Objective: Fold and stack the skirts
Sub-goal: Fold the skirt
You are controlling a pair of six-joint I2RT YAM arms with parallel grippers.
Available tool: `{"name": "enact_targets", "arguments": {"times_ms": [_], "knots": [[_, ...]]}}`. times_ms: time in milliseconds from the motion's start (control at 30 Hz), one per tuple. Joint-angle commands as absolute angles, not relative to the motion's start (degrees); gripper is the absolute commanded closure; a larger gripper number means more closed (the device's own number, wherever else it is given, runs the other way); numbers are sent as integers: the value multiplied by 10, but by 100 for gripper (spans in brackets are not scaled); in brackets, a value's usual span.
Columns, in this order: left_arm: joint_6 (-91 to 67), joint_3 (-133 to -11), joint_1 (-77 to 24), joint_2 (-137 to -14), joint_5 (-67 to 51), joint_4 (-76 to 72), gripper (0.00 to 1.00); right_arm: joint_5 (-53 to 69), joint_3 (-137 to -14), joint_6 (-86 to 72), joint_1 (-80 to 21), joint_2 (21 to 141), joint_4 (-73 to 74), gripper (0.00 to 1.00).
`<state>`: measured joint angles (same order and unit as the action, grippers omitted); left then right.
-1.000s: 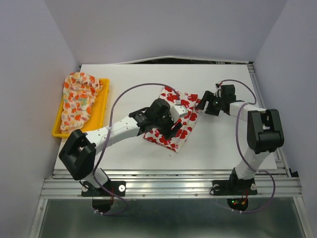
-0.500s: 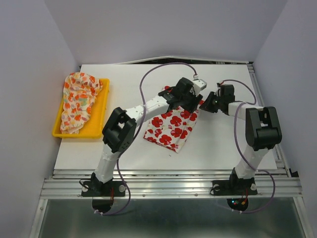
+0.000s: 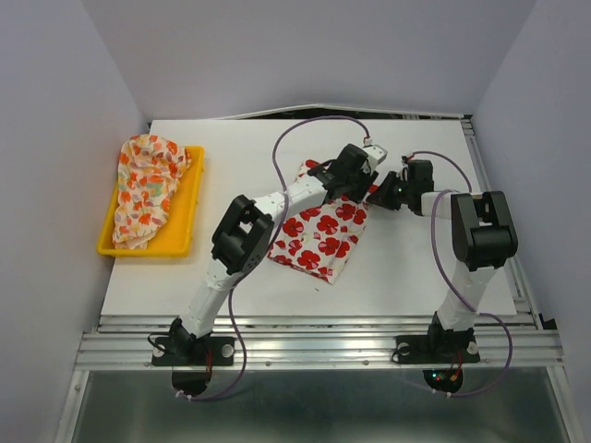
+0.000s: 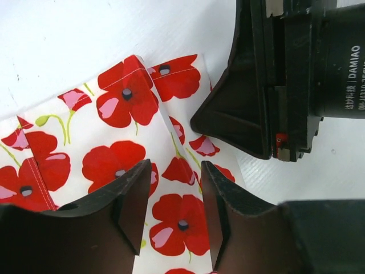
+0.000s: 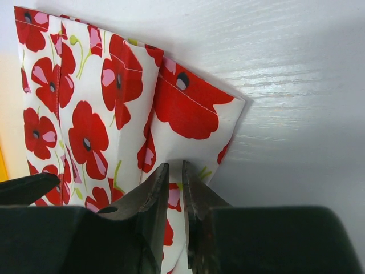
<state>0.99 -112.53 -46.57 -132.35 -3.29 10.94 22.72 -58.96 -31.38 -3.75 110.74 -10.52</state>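
The white skirt with large red flowers (image 3: 319,235) lies folded at the table's middle. My right gripper (image 3: 378,195) is at its far right corner. In the right wrist view the right gripper (image 5: 175,168) is slightly open over this skirt (image 5: 102,103) near the corner. My left gripper (image 3: 360,181) hovers just beside it, over the same corner. In the left wrist view the left gripper (image 4: 175,171) is open, its fingers apart over flat cloth (image 4: 114,142). The cream skirt with orange print (image 3: 146,189) lies crumpled in the tray.
A yellow tray (image 3: 190,203) sits at the table's left edge. The right gripper's black body (image 4: 251,114) stands very close in front of the left fingers. Bare white table (image 3: 425,268) lies to the right of and in front of the flowered skirt.
The left arm swung from the skirt's middle to its far right corner and its jaws narrowed. The right gripper stayed at that corner and closed most of the way.
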Motion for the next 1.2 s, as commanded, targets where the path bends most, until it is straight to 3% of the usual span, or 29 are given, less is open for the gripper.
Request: {"name": "enact_targets", "arguments": {"times_ms": [0,267,500,567,800,1167], "knots": [[8,-1147,-464,-1329,-35,103,51,214,-576,-314,-39,1113,-118,79],[4,-1150,-463,-1347,-43,98,50,220,-567,-316,-39,1107,-117,78],[4,-1165,-463,-1369,-49,102,56,221,-563,-316,-39,1109,-114,78],[4,-1167,-462,-1375,-53,101,60,222,-562,-318,-39,1112,-114,78],[-12,-1167,-461,-1368,-54,106,100,221,-559,-319,-39,1118,-114,79],[-11,-1125,-481,-1296,-33,105,100,207,-571,-326,-39,1122,-94,85]]}}
